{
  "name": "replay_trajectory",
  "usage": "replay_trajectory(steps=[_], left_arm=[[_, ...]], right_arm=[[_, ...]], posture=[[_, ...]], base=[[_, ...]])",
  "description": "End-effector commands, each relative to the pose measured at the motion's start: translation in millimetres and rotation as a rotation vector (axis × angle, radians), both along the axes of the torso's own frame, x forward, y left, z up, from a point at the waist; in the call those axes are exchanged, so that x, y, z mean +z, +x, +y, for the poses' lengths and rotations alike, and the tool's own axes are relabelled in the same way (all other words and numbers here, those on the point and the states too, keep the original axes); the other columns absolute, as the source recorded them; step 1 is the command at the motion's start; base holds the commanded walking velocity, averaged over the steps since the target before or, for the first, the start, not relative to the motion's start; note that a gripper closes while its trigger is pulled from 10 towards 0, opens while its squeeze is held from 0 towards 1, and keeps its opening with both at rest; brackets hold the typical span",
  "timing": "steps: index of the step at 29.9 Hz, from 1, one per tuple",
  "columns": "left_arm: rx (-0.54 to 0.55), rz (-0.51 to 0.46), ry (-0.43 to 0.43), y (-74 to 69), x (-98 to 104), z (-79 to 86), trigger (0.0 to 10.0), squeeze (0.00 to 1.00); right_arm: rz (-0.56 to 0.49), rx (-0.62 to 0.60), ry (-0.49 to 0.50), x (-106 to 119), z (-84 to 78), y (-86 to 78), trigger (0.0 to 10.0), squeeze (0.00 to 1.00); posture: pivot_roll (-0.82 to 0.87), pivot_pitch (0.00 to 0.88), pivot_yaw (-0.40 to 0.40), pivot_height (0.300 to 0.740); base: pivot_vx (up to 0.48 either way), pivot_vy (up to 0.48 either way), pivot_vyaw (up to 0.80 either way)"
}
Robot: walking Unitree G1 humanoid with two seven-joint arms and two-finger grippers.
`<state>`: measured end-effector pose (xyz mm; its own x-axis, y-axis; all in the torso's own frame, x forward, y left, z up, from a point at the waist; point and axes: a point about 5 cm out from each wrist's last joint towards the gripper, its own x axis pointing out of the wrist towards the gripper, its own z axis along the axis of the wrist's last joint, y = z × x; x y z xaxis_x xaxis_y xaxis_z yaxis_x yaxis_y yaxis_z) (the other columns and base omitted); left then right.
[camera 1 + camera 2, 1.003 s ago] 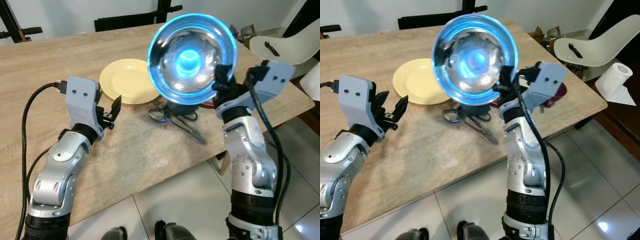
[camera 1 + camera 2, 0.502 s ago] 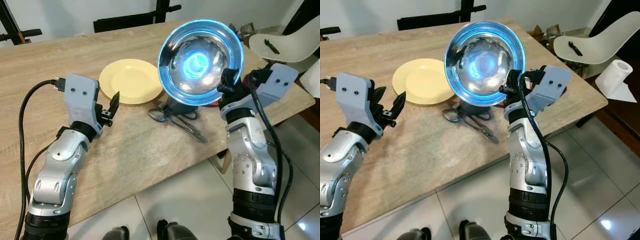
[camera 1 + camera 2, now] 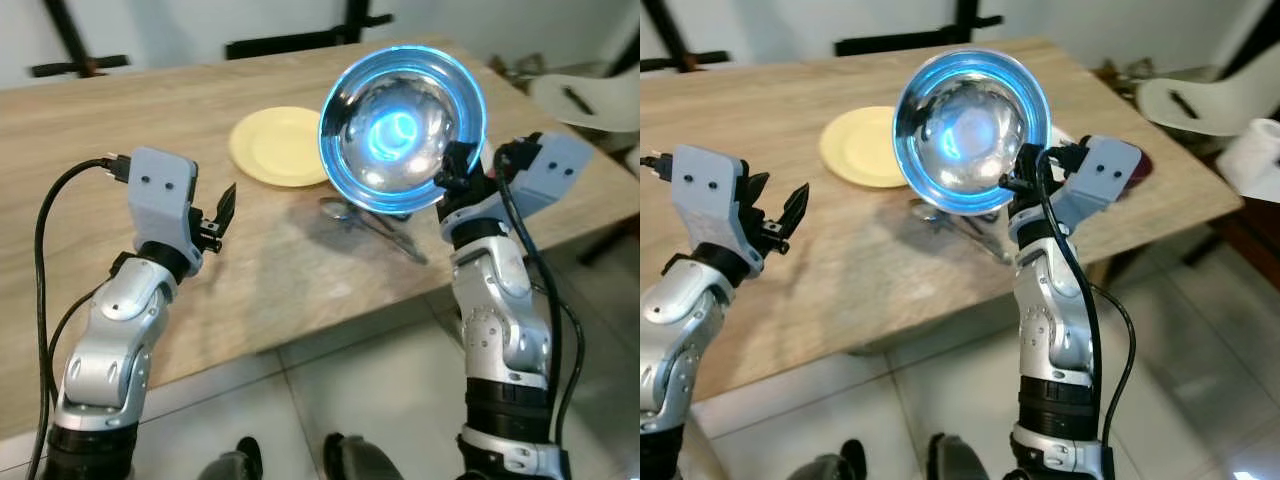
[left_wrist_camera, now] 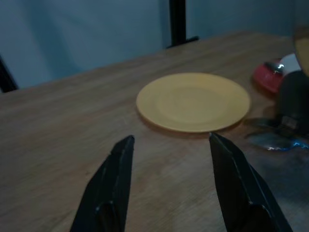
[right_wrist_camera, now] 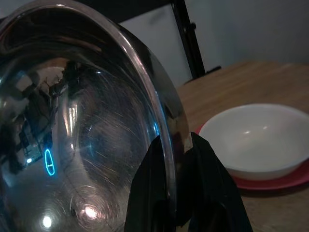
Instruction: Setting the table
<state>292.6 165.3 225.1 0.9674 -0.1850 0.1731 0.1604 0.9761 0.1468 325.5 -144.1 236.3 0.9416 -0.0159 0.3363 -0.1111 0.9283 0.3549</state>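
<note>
Steel bowl [image 3: 402, 128] held tilted above the wooden table [image 3: 120, 130], rim pinched by the right gripper [image 3: 455, 178]. Left gripper [image 4: 170, 183] hovers near yellow plate [image 4: 193, 101], fingers spread, empty.

Steel bowl [image 3: 402, 128] now slightly rightward, lower.

A shiny metal bowl [image 3: 402, 128] was held up above the table [image 3: 120, 120], tilted on edge, its hollow facing the camera. A yellow plate [image 3: 279, 146] lay flat behind it.
</note>
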Motion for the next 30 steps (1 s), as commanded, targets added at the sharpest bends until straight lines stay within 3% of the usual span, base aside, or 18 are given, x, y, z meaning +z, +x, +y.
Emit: replay_trajectory(steps=[1, 30], left_arm=[[-0.014, 0.012, 0.006, 0.4, -2.6, -1.7, 10.0, 0.0], [-0.018, 0.011, 0.002, -0.1, -1.1, -1.7, 10.0, 0.0]], right_arm=[[-0.018, -0.023, 0.009, 1.6, -4.1, -1.5, 10.0, 0.0], [-0.008, -0.023, 0.015, -1.8, -2.7, -0.6, 10.0, 0.0]], posture=[[-0.05, 0.087, 0.01, 0.74], [-0.05, 0.107, 0.009, 0.74]], base=[[-0.274, 0.0, 0.0], [-0.26, 0.0, 0.0]])
